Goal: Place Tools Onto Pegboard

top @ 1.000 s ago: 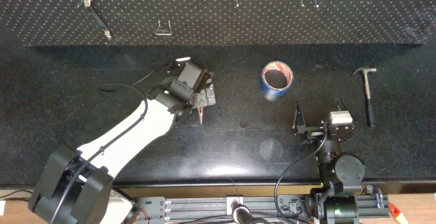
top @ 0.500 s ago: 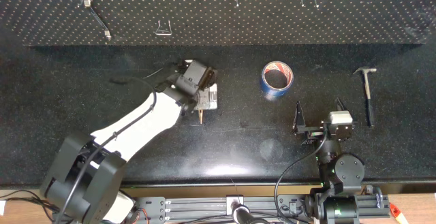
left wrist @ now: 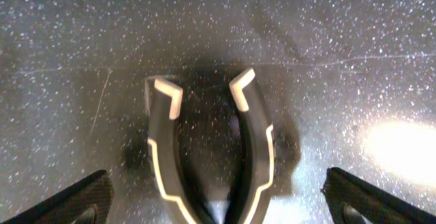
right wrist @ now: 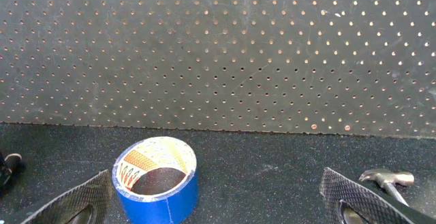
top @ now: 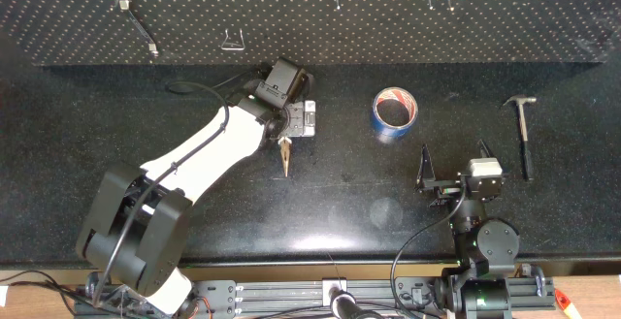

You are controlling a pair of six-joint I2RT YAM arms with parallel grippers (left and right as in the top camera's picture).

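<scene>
The left arm (top: 209,159) stretches from the near left toward the far middle, the left gripper (top: 297,121) turned downward with jaws spread wide, while the right arm (top: 480,232) sits folded by its base, the right gripper (top: 453,164) facing far, jaws apart.

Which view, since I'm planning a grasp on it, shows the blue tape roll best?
The right wrist view: the tape roll stands close, its blue wall and open core plain, before the pegboard. The top view shows it smaller, from above, as a ring left of the hammer. The left wrist view faces the pliers instead.
</scene>
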